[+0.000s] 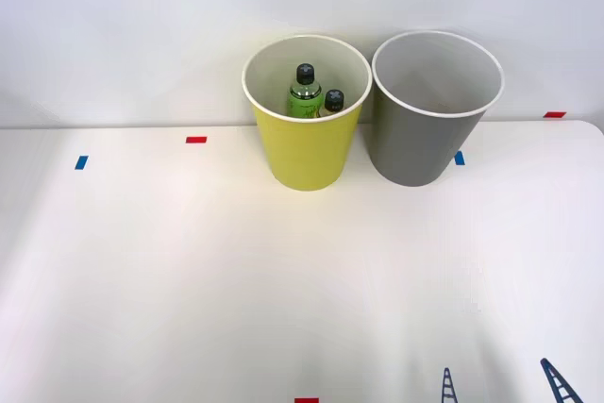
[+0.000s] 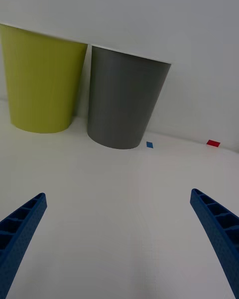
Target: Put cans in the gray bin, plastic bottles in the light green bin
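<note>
Two bottles (image 1: 305,92) stand upright inside the green bin (image 1: 304,153), which sits just left of the gray bin (image 1: 415,143) at the back of the white surface (image 1: 189,271). The right hand (image 1: 505,384) hangs released near the front edge, grasping nothing.

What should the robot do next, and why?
Probably nothing more than pull back and rest. Both plastic bottles already stand in the light green bin, the gray bin looks empty, and no can lies on the table. The right end effector is open, holding nothing, apart from the bins.
</note>
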`<state>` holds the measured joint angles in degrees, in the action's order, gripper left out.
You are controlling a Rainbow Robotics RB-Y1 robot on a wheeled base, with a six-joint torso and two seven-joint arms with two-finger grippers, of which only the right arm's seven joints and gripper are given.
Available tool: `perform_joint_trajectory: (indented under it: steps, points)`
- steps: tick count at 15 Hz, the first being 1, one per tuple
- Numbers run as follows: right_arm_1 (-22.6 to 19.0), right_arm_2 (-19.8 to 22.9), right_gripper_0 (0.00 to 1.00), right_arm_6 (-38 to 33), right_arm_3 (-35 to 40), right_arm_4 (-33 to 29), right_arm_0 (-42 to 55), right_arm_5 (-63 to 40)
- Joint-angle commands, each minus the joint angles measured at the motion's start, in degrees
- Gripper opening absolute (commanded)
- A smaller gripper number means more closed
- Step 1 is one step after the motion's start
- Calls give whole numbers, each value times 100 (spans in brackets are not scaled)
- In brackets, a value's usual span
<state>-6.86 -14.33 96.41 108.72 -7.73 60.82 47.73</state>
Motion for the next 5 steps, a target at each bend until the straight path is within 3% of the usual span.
perform_joint_trajectory:
  steps: [1, 5]
  points:
    - [0, 0, 100, 0, 0, 0, 0, 0]
    - [0, 0, 100, 0, 0, 0, 0, 0]
